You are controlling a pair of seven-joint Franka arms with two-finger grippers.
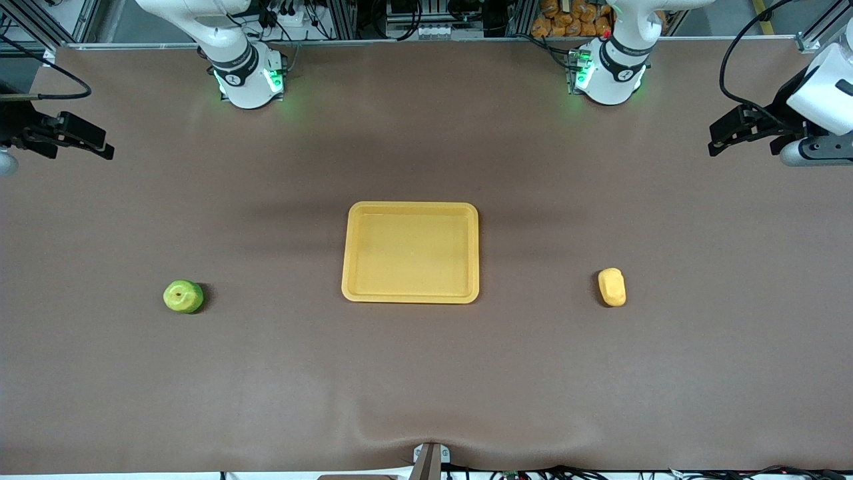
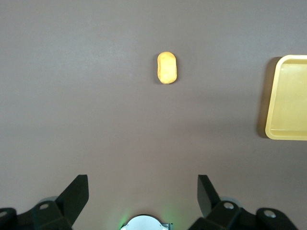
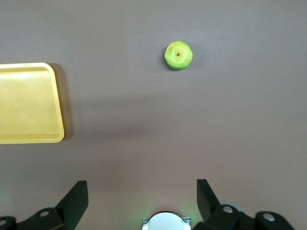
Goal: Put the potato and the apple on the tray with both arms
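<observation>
tray (image 1: 411,208) empty at table centre. left gripper (image 2: 143,194) and right gripper (image 3: 142,197) both high over own ends of table, fingers spread wide, holding nothing. apple (image 1: 183,296) toward right arm's end, dimple up. potato (image 1: 612,287) toward left arm's end, long axis running toward front camera; best pinch across short width, descend centred.

The surface (image 1: 426,373) is covered by a matt brown mat. A smooth, faintly glossy plastic look is shown by the tray (image 1: 410,294). The apple (image 1: 183,297) is seen with a smooth, slightly shiny skin, the potato (image 1: 612,287) with a smooth matt one.
</observation>
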